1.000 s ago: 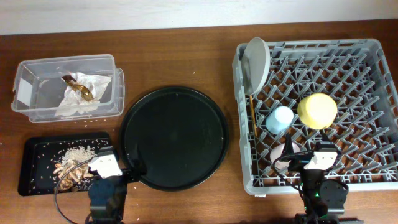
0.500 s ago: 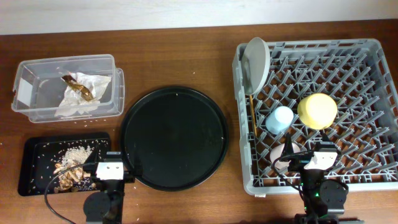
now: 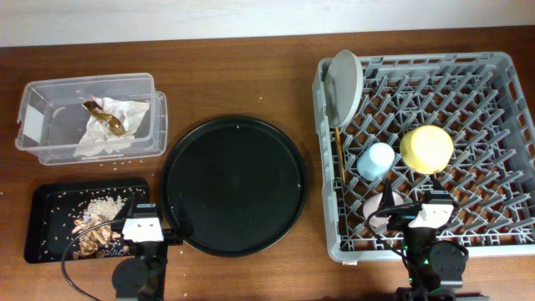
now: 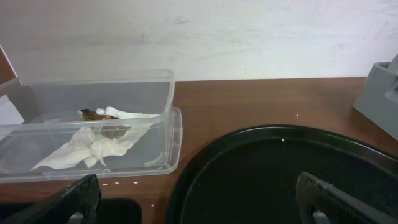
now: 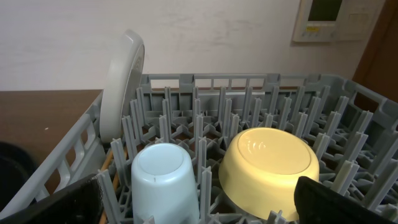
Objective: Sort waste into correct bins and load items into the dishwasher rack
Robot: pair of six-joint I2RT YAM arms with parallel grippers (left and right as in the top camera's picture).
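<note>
Well, you have both tools spread wide and holding nothing. The left tool hangs at the near left of the table, between the small black tray and the round black tray. The right tool sits at the near edge of the rack.

The napkin with its brown scrap lies inside the clear tub at the far left. The food scraps are heaped in the small black tray.

In the rack, the plate stands on edge at the far left corner and the chopsticks lie along the left wall. The blue cup and yellow bowl are upside down side by side. The pink cup is half hidden by your right arm.

By my reading the sorting looks all but done.

- **Cups:** if you reseat one, it should be light, stiff and smooth, so close across the side wall, not the domed base.
- **Plate:** it is hard and likely slippery; take its upper rim.
- **Napkin:** it is soft and will crush; pinch a raised fold.
- **Flakes:** they would crumble, so scooping beats pinching.
</note>
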